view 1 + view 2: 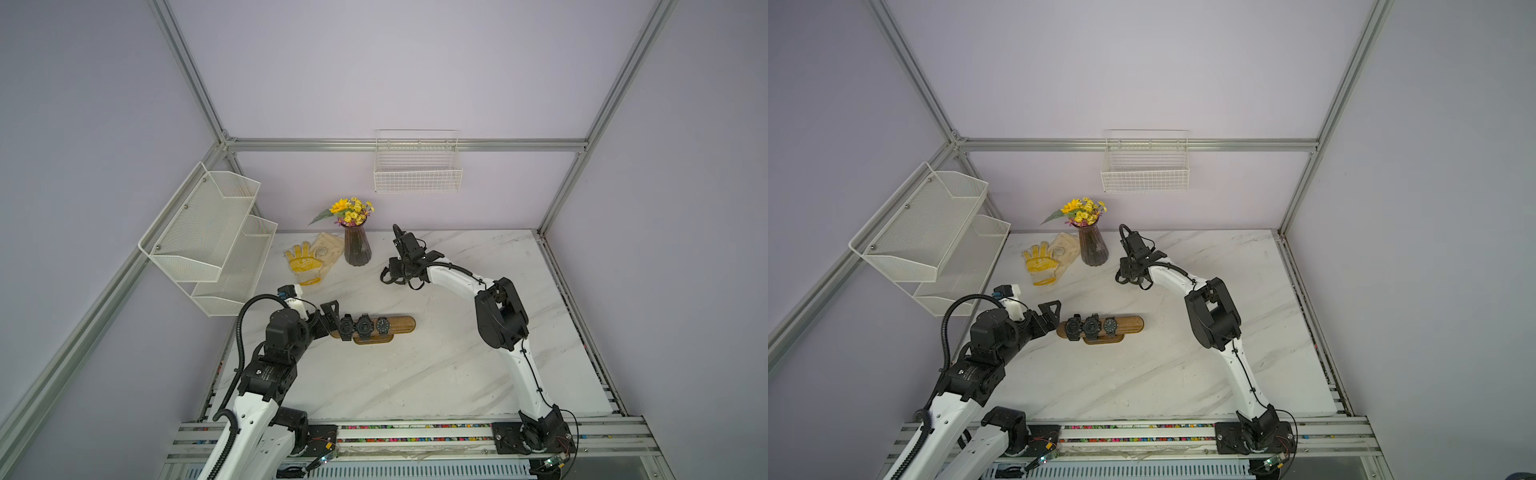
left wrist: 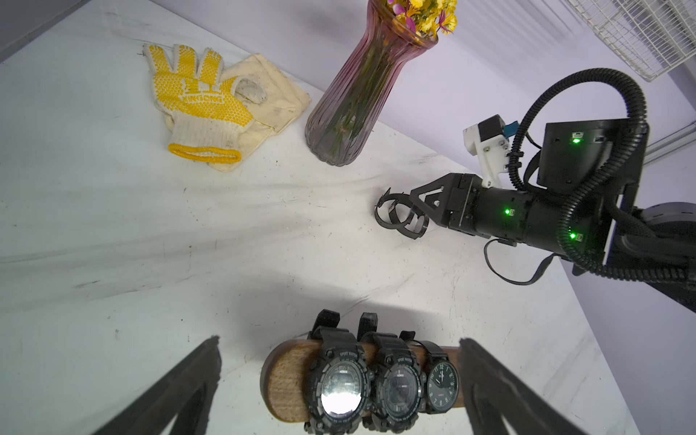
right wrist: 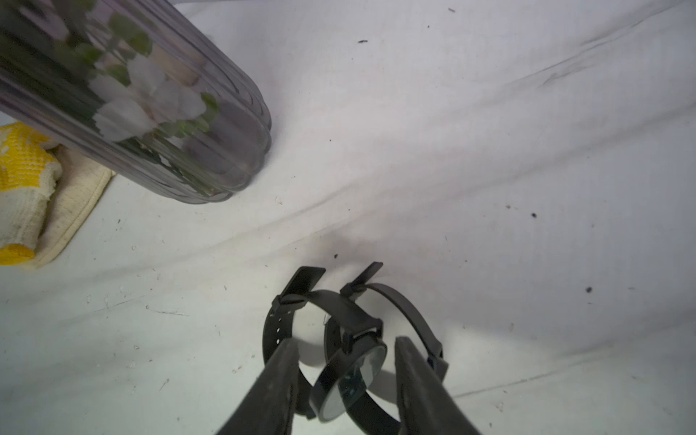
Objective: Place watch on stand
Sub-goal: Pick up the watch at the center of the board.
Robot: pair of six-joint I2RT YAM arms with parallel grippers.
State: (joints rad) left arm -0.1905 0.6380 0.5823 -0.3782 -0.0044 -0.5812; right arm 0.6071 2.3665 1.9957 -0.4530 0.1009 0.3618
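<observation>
Watch no. 4 sits btw the right gripper jaws by the vase (clamped? can't tell), three others already on the stand, left gripper spread wide.

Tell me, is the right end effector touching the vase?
Apart. The left wrist view shows bare table between the vase and the right end effector.

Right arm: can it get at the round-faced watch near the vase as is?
Probably yes: the right gripper straddles the watch, a jaw on either side with gaps showing. The vase stands apart to one side, and nothing lies between.
</observation>
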